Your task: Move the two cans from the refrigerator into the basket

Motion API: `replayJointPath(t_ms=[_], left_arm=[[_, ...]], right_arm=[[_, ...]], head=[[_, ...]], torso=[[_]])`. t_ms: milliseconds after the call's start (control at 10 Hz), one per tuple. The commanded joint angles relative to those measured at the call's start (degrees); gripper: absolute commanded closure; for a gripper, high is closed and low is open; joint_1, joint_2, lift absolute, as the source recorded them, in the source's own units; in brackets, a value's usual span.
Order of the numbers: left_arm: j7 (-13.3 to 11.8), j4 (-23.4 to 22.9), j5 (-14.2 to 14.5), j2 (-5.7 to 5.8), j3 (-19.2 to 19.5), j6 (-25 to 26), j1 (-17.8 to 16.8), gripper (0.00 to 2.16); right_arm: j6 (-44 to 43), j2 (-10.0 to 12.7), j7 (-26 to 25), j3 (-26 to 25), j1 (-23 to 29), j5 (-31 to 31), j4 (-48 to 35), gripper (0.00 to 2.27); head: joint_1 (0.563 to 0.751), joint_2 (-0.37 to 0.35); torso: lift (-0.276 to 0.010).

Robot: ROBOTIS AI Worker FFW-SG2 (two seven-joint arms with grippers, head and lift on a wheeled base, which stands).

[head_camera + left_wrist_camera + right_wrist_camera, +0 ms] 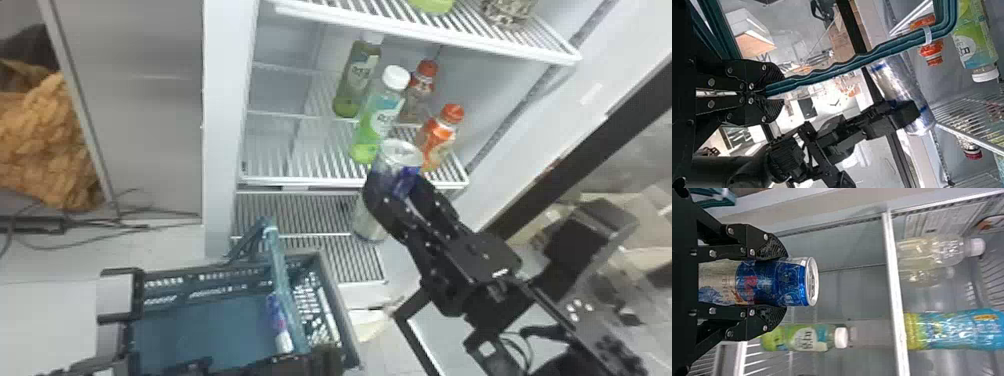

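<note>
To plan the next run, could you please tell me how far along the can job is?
The blue and white item in the basket is probably one delivered can. Another can is in the right gripper, by the refrigerator; the left gripper holds the basket's handle. What remains is placing that held can in the basket.

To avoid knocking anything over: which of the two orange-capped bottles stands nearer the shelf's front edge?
The orange-labelled bottle, seen just right of the can in the head view; the other orange-capped bottle stands farther back.
</note>
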Motion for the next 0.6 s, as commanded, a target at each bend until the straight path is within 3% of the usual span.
replayJointPath(t_ms=[0, 500], left_arm=[[0.0, -0.09, -0.16, -0.04, 0.0, 0.0, 0.02, 1.22], [0.0, -0.09, -0.39, -0.39, 0.0, 0.14, 0.02, 1.22]], right_arm=[[2.52, 0.75, -0.02, -0.41, 0.73, -0.7, 0.08, 0.9], [15.46, 1.18, 0.42, -0.64, 0.3, -6.87, 1.2, 0.9]], head=[[0.695, -0.35], [0.695, -0.35]], torso=[[-0.276], [-0.276]])
